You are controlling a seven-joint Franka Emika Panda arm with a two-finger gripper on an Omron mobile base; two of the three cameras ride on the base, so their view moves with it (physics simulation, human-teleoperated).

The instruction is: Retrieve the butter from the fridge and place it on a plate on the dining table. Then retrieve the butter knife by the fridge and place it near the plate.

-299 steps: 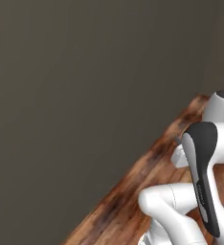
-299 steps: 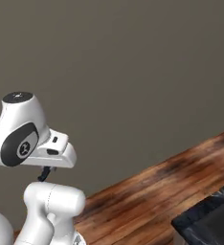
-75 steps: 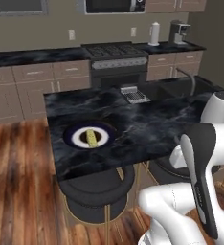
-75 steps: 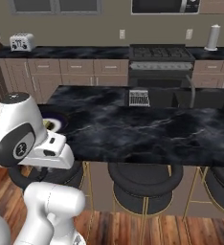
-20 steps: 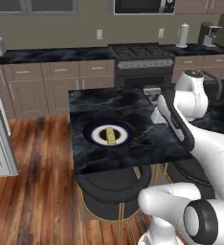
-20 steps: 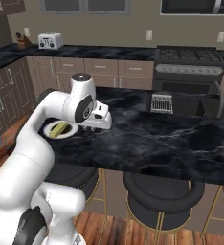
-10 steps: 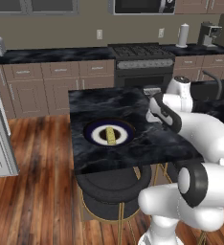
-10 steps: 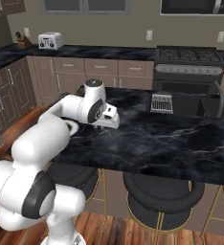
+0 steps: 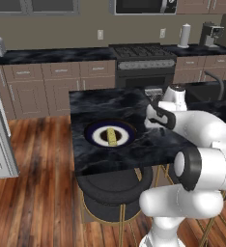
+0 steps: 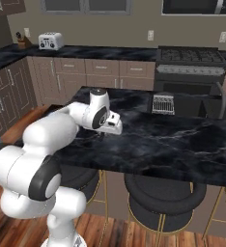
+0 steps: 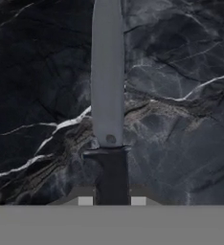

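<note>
Marble dining table (image 9: 110, 103) unchanged; pincer (image 11: 112, 200) with butter knife (image 11: 107, 86) now lower.

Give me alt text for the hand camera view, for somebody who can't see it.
A butter knife with a grey blade and a dark handle points up the middle of the picture, its handle held between the shut jaws of the gripper at the bottom. Behind it lies the black, white-veined marble top of the dining table.
</note>
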